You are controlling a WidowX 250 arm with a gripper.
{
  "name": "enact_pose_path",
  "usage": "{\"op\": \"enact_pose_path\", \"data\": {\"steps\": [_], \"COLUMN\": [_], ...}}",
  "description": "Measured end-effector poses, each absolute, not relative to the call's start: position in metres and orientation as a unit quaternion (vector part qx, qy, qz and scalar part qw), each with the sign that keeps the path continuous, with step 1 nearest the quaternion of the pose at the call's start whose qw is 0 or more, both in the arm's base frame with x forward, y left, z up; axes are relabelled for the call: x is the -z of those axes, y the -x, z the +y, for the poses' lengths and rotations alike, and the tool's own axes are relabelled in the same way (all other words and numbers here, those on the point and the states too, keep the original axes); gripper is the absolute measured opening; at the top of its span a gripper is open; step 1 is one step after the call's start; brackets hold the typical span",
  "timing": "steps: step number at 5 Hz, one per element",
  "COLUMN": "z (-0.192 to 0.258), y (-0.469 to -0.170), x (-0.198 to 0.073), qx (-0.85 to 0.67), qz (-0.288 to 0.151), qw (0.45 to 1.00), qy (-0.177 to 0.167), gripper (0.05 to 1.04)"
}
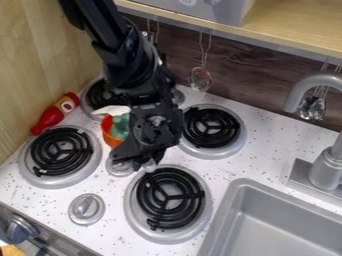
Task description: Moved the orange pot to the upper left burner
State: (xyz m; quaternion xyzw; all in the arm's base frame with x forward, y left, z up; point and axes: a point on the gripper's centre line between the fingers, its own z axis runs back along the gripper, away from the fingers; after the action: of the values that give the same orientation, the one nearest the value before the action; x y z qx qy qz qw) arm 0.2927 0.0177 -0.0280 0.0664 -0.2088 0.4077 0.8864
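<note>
The black gripper [137, 159] hangs in the middle of the stove, low over the gap between the left burner and the front burner. Just left of it stands the orange pot [107, 132], its right side hidden behind the arm. Inside the pot lies a teal item [121, 126], and a whitish piece [112, 110] shows at its back edge. The upper left burner [98, 97] is behind the pot, partly covered by the arm; the pot is off its coils.
A red bottle [50, 119] lies by the wooden wall. Other burners are at left [61, 152], front [169, 199] and right [211, 128]. A round knob [86, 209] sits front left. The sink [280, 220] and faucet [327, 165] are at right, with hanging utensils [200, 79] behind.
</note>
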Motion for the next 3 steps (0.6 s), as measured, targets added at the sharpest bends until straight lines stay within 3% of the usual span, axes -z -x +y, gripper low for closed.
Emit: {"op": "enact_pose_path", "data": {"steps": [3], "z": [0.057], "y": [-0.332], "x": [0.016], "qx": [-0.360], "qz": [-0.239], "qw": [0.899], "qy": [-0.074], "gripper": [0.377]}}
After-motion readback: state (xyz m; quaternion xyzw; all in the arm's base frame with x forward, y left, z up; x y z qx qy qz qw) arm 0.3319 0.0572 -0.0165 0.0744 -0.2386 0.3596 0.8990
